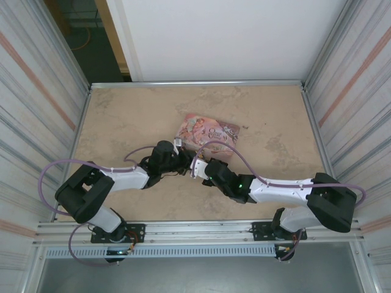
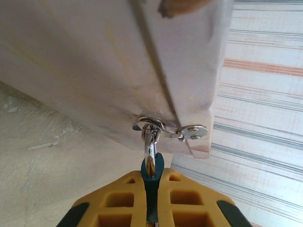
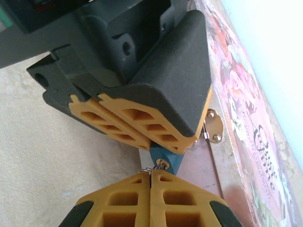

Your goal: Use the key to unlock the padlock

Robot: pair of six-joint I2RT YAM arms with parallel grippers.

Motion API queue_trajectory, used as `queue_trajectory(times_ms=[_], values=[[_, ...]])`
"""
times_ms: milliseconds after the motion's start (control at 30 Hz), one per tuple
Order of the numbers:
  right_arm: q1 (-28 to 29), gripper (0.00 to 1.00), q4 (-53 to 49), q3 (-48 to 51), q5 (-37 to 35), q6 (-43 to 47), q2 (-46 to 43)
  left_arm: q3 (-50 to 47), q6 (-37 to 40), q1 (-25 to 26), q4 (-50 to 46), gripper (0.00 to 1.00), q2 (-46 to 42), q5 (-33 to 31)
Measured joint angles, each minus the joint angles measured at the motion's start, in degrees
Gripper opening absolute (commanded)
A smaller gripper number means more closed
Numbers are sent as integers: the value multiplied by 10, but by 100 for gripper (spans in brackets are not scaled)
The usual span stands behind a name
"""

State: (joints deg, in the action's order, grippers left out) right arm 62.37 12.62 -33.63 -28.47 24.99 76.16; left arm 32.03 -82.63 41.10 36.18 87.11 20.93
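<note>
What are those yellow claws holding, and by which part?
Left gripper pinches the padlock by its blue body. Right gripper is shut; what it holds is hidden.

The pink tin box [image 1: 209,135] is sitting in the middle of the table [image 1: 122,116] and blocking the way across. At its near side, the left gripper [image 1: 182,161] and the right gripper [image 1: 197,166] are crowding tip to tip around the tiny blue padlock [image 3: 166,161], leaving no gap there to pass through. Bare table is lying free to the left, the right and beyond the box, with ribbed walls [image 1: 36,91] closing in both sides.
</note>
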Motion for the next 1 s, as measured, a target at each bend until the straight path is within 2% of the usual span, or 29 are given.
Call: queue_trajectory(times_ms=[433, 833, 1000], values=[[-27, 0, 59, 34, 46, -186, -12, 0, -5, 6, 9, 4, 4, -17], [-34, 0, 99, 88, 94, -256, -17, -19, -27, 48, 10, 5, 17, -71], [-41, 0, 119, 118, 125, -282, -21, -22, -35, 66, 14, 14, 33, -84]])
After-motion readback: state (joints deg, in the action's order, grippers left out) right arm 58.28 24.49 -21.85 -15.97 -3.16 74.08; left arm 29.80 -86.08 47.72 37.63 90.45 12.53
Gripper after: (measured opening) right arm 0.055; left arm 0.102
